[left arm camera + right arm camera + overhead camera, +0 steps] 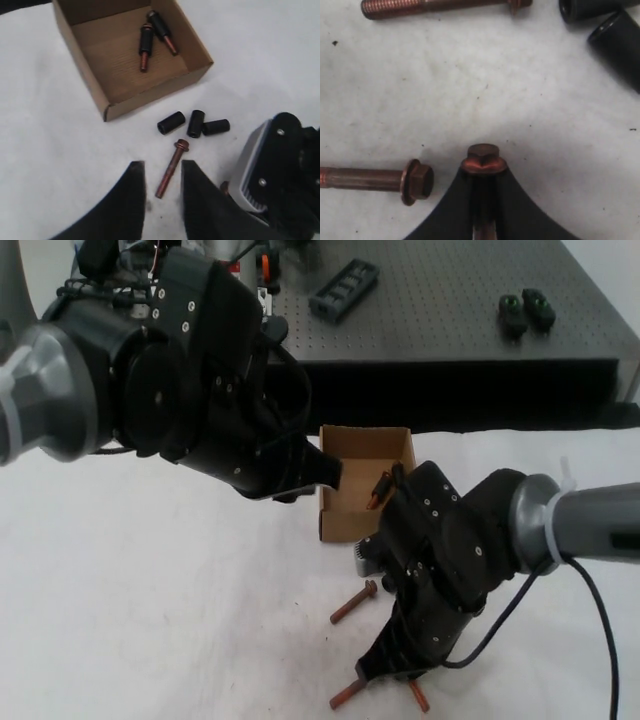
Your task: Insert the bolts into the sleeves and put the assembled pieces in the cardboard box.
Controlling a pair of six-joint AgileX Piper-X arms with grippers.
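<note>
- The right hand (484, 172) is nearest, low over the white cloth-covered tabletop (150, 620). Its two black fingers are pressed together on a copper-coloured, hex-headed metal bolt (484, 157), pinching the shank just under the head.
- Just beside it, a second copper bolt (375, 179) lies flat on the cloth. Its head is near the held one but not touching it.
- Farther on, a third copper bolt (170, 169) lies by itself. In the left wrist view its threaded end shows between the tips of the left hand (161, 167), whose fingers are spread and hold nothing.
- Past that bolt's head, three short black cylindrical sleeves (195, 123) lie on their sides in a tight cluster.
- Behind them an open brown cardboard box (125, 102) stands on the tabletop. It holds two assembled pieces (145, 42), which are bolts seated in black sleeves, touching at their sleeve ends.
- Farthest back, a dark perforated plate (450, 300) lies beyond the cloth.
</note>
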